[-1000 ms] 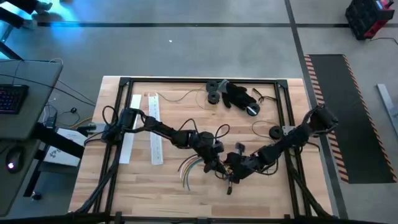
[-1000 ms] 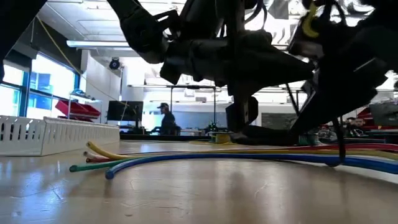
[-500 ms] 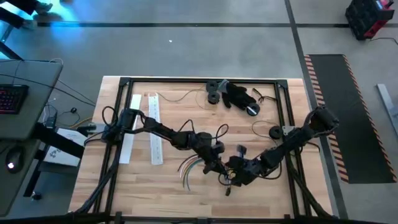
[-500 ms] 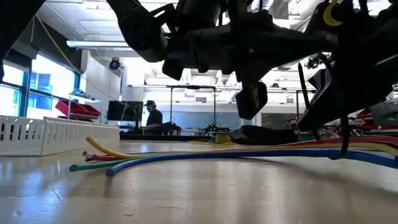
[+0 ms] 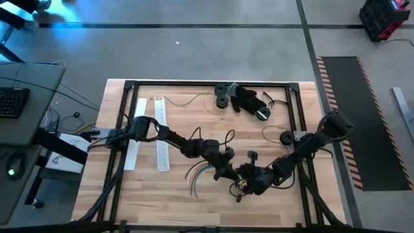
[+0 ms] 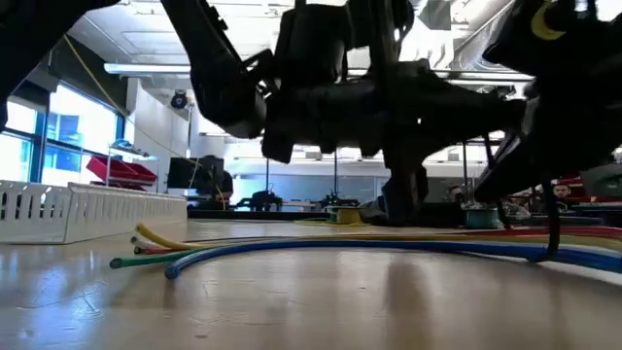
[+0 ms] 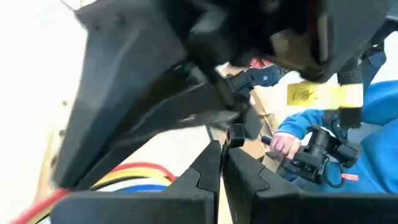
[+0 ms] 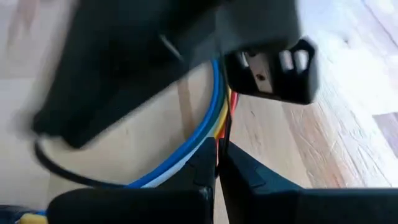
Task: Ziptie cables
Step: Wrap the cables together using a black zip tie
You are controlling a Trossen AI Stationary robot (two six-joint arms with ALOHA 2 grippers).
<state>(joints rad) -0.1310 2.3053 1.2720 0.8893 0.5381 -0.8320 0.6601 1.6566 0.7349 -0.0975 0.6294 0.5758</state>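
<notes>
My left tool (image 5: 228, 173) and right tool (image 5: 244, 184) meet low over the counter (image 5: 162, 194), just beside each other, so both can work one spot on the cables (image 6: 292, 243). Each tool's fingers are pressed together; what they pinch I cannot tell. The cables lie flat on the counter, loose ends fanned out away from both tools.

Blue, yellow, red, green cables (image 6: 292, 243) (dark end effectors)
</notes>
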